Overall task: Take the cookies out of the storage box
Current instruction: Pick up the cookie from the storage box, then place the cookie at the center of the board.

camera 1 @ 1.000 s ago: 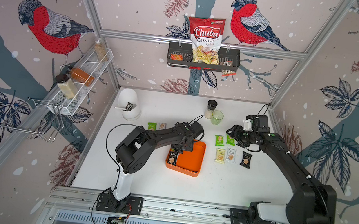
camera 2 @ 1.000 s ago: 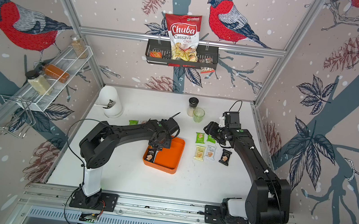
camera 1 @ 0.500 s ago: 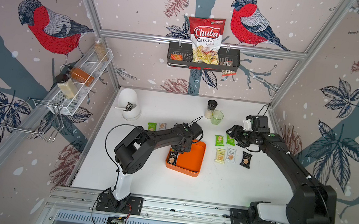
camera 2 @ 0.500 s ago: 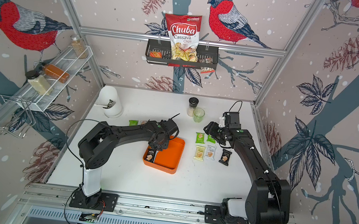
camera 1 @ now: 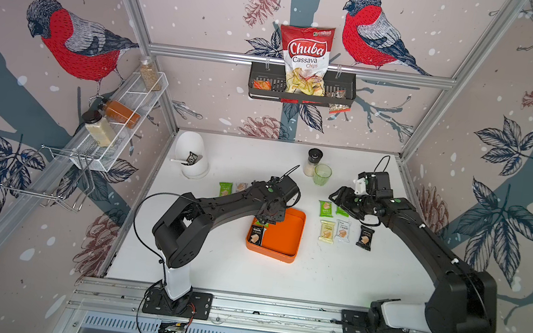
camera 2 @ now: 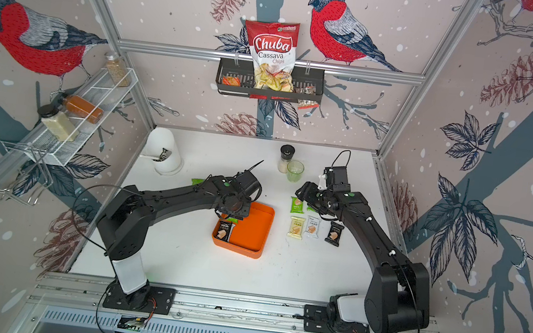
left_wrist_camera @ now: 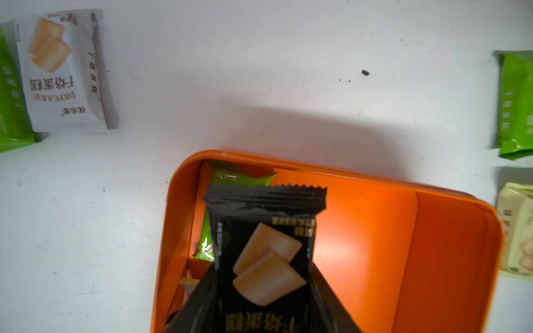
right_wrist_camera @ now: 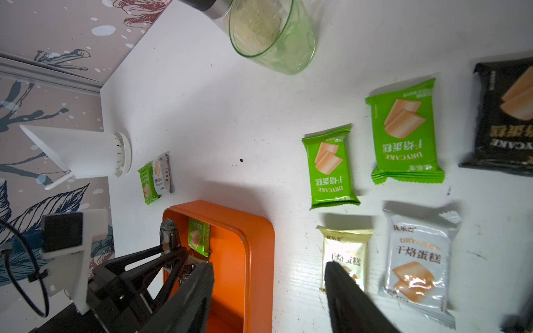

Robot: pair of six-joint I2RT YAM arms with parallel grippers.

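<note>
Storage box (left_wrist_camera: 375, 245): orange plastic, smooth, glossy, glare on floor. Black cookie packet (left_wrist_camera: 259, 230): shiny film, serrated crimped end. White cookie packet (right_wrist_camera: 418, 259): glossy film, wrinkled. Counter (left_wrist_camera: 259, 72): white, matt, scuffed, dark specks. Cup (right_wrist_camera: 297, 49), upper centre: clear green, glossy. Frame rail (camera 1: 203, 53): brushed metal. Shelf (camera 1: 125, 113), left: white wire.

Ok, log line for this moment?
left hand: shut on black packet | right hand: open, empty | orange box: green packet inside
</note>
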